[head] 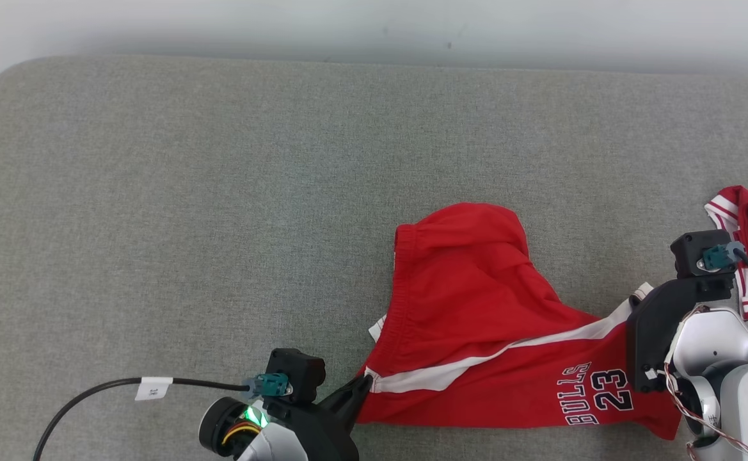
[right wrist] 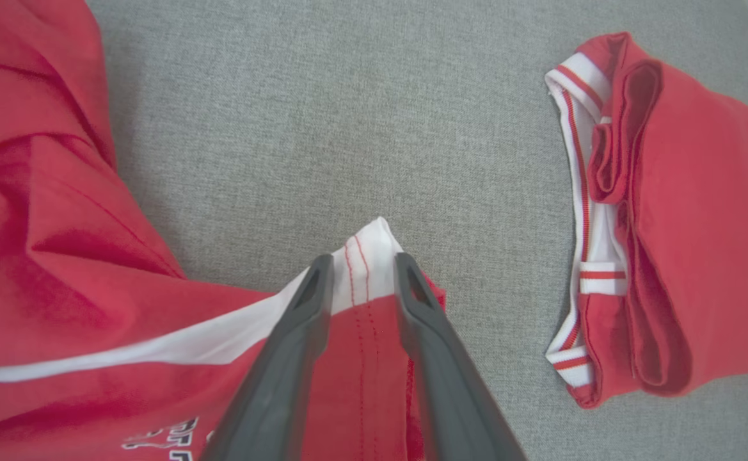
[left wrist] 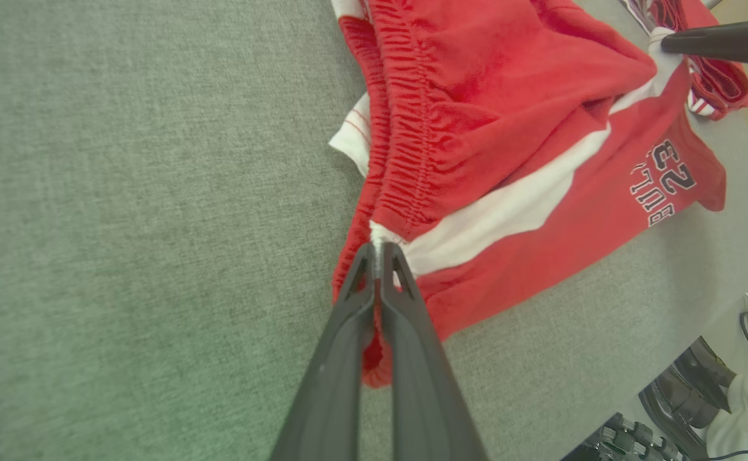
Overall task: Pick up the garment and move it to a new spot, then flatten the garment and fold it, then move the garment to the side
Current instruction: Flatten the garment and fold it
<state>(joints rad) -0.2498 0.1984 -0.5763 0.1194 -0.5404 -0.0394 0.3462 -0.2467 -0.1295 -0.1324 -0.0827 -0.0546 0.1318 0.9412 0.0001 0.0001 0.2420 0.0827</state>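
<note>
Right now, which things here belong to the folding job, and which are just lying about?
In the job: red shorts, left pincer, right pincer.
Lying about: folded red garment, labelled cable, a person's shoes.

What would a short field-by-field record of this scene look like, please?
surface: grey fabric table
garment: red shorts, crumpled, white side stripe
left gripper: shut on the waistband corner
right gripper: open, astride the leg hem corner
other item: folded red garment, apart, to the right
</note>
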